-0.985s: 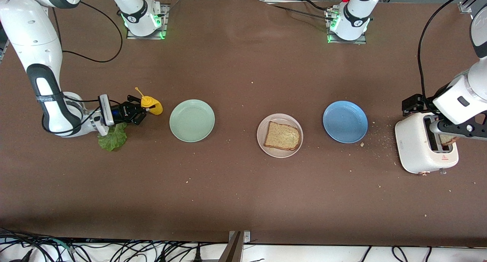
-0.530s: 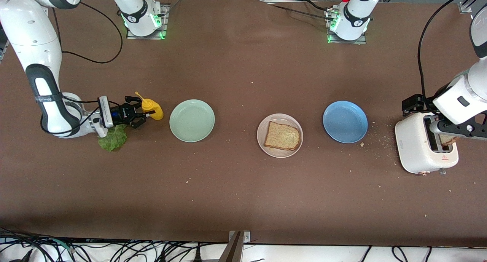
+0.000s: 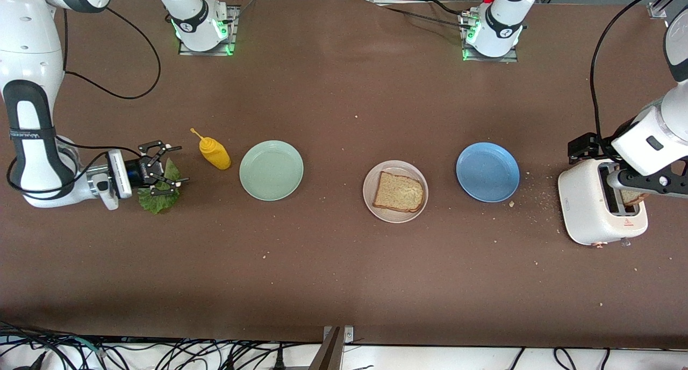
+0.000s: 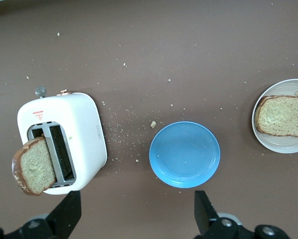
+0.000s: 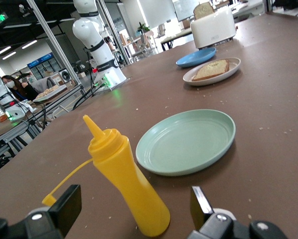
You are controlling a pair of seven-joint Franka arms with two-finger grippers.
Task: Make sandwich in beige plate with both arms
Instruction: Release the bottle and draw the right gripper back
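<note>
Right gripper (image 3: 164, 169) is sitting low over the lettuce leaf (image 3: 159, 197) at the right arm's end of the table, fingers spread wide, gripping nothing. The yellow mustard bottle (image 3: 214, 152) is standing upright just beside it, apart from the fingers, w/ the mint-green plate (image 3: 271, 170) next along.

Beige plate (image 3: 395, 191) is sitting mid-table btwn the mint-green plate and the blue plate (image 3: 487, 171), already holding one bread slice (image 3: 398, 192) flat. No lettuce on it yet. The second bread slice (image 4: 33, 166) is poking up out of the white toaster (image 3: 596, 206) at the left arm's end. Left gripper (image 4: 136, 219) is hovering over the toaster, fingers fully apart, empty, prob. waiting.

Step in hand, as I read it: right arm is going for the lettuce. To do it well: tip the fingers down onto the leaf's thicker middle, not the ruffled edge, which will likely tear or slip. Close gently, as the leaf is limp. Lift straight up before travelling, keeping clear of the mustard bottle so it isn't getting knocked over. Carry high over the mint-green plate, then lay the leaf centred on the bread.
</note>
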